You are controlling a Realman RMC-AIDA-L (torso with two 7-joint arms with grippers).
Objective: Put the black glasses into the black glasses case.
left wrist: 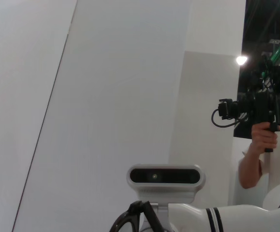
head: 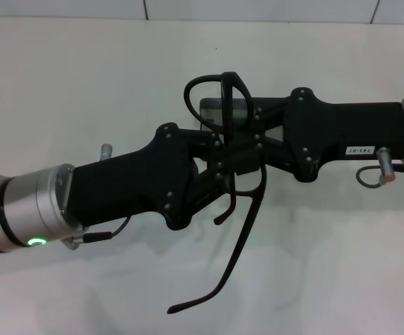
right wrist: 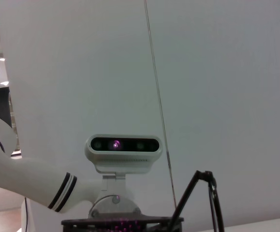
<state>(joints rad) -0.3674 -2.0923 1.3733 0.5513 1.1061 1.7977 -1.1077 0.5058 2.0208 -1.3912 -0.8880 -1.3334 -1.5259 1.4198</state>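
From the head view, my left gripper (head: 212,164) and right gripper (head: 247,143) meet mid-air above the table (head: 83,84), both apparently clamped on the black glasses (head: 222,105); temple arms hang toward me. The case shows only as a grey sliver behind them. My left wrist view catches the frame's edge; my right wrist view a temple arm

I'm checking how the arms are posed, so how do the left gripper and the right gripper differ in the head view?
The left gripper reaches in from the lower left at an upward slant, while the right gripper comes in nearly level from the right. The left gripper's silver wrist shows a lit green light, and the right gripper's body carries a white label. Both are black, and they meet at the black glasses in the middle of the view.
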